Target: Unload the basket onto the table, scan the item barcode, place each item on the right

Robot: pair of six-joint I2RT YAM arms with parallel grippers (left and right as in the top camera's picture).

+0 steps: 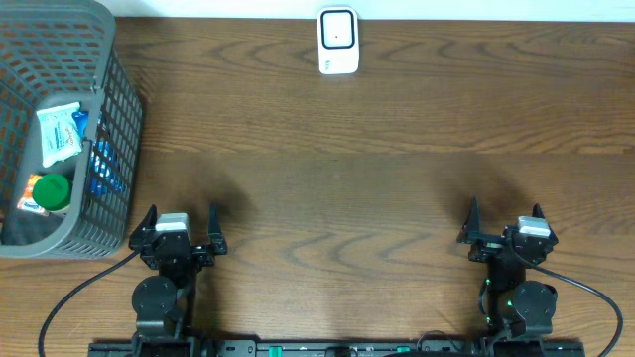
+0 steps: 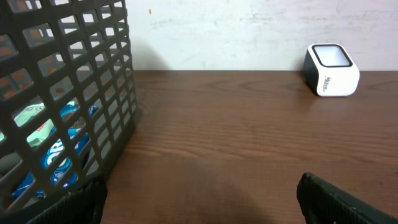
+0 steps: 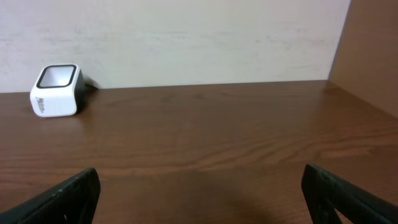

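Note:
Several items lie in the grey mesh basket [image 1: 125, 119] at the far left: a white packet [image 1: 60, 132], a blue packet, an orange-and-white packet and a green-lidded tub [image 1: 45, 193]. No barcode shows on any of them. The white scanner [image 1: 337, 42] stands at the table's back edge, in the middle. My left gripper [image 1: 182, 216] rests open near the front edge, just right of the basket, with nothing between its fingers. My right gripper [image 1: 506, 213] is open and empty at the front right. In the left wrist view the basket wall [image 2: 74, 62] fills the left side, with the blue packet [image 2: 59, 155] behind the mesh.
The scanner [image 2: 331, 70] sits far ahead and to the right of the left gripper [image 2: 199, 186]. In the right wrist view the scanner [image 3: 56, 90] stands far left against a white wall, beyond the right gripper [image 3: 200, 177]. A brown side panel [image 3: 373, 50] rises on the right.

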